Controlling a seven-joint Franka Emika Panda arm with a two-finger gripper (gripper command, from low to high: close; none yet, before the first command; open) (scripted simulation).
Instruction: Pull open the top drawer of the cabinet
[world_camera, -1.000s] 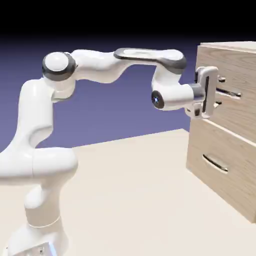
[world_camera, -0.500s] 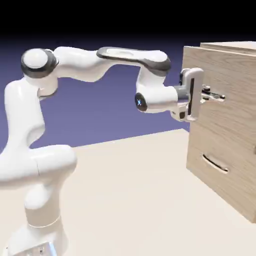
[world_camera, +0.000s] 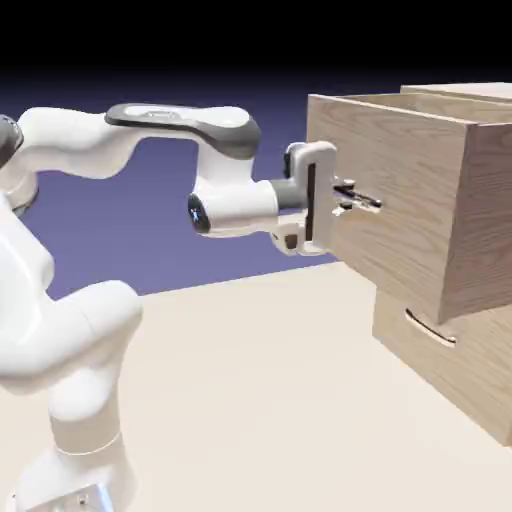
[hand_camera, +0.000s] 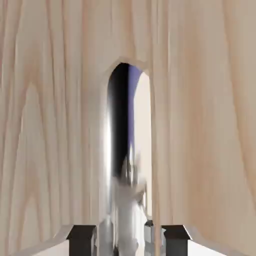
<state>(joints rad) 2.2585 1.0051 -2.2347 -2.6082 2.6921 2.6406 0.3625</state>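
The top drawer (world_camera: 400, 200) stands pulled well out of the cabinet (world_camera: 470, 380), its open box jutting toward the exterior view's left. My gripper (world_camera: 338, 197) is shut on the drawer's thin dark bar handle (world_camera: 360, 199), with the hand held level against the front. In the hand view the drawer front's wood grain (hand_camera: 50, 125) fills the picture. The shiny handle (hand_camera: 122, 150) runs upright between my two grey fingertips (hand_camera: 82, 237) at the bottom edge.
The lower drawer (world_camera: 450, 360) stays closed beneath, its bowed handle (world_camera: 430, 328) showing under the overhanging top drawer. The beige tabletop (world_camera: 250, 390) spreads between the robot's base and the cabinet.
The hand has drawn back toward the exterior view's left, still gripping the handle, and the top drawer has slid far out of the cabinet with it.
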